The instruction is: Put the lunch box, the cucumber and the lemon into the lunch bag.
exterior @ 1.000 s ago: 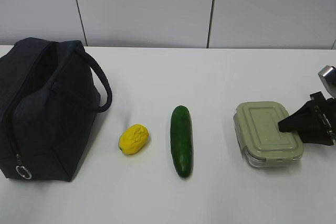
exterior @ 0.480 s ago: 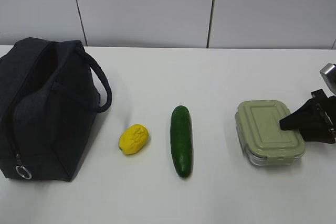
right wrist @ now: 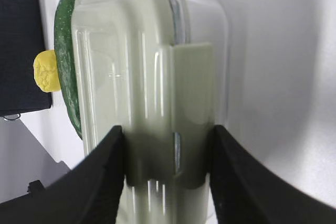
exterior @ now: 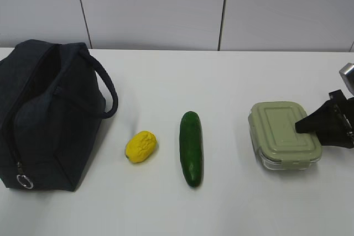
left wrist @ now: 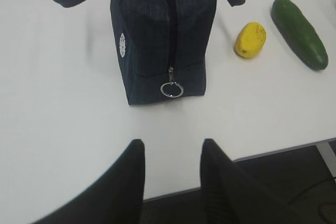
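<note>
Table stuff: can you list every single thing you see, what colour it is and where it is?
Bag: one, dark navy, far left of the table, handles up.
Lemon: one, yellow, just right of the bag.
Cucumber: one, dark green, middle, right of the lemon.
Lunch box: one, clear with pale green lid, right side.
Table: one, white.
Left gripper: black, empty, near the bag's ring end.
Right gripper: black, jaws on either side of the lunch box's end.

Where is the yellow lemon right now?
In the exterior view the lemon lies on the white table, left of the middle, between the lunch bag on its left and the cucumber on its right, touching neither.
</note>
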Robot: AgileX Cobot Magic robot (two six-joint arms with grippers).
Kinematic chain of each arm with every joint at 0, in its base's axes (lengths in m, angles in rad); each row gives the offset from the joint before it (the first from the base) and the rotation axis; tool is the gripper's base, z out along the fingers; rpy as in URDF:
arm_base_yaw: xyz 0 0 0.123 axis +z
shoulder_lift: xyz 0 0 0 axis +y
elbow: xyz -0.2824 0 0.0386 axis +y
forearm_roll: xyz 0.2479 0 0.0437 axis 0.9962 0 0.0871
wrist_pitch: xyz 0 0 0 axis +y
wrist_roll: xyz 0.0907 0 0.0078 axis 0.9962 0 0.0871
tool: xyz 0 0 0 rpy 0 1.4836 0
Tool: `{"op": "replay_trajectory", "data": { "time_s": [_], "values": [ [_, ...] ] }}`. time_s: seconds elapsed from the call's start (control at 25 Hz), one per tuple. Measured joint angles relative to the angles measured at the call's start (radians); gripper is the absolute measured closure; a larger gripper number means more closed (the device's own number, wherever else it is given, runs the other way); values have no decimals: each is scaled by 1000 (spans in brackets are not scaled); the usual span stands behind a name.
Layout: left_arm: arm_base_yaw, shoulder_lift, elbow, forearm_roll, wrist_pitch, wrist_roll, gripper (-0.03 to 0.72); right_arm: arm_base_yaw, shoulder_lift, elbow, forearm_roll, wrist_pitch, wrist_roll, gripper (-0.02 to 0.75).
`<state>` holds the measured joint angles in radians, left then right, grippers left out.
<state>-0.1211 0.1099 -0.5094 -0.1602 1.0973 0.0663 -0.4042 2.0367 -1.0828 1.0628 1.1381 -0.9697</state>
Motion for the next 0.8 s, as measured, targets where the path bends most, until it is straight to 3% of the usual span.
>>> {"op": "replay_trajectory", "data": {
  "time_s": [0.8],
  "values": [
    [0,241,-60,-57,-71,0,431,30,-59,2,12,-1,48,386]
  ]
}}
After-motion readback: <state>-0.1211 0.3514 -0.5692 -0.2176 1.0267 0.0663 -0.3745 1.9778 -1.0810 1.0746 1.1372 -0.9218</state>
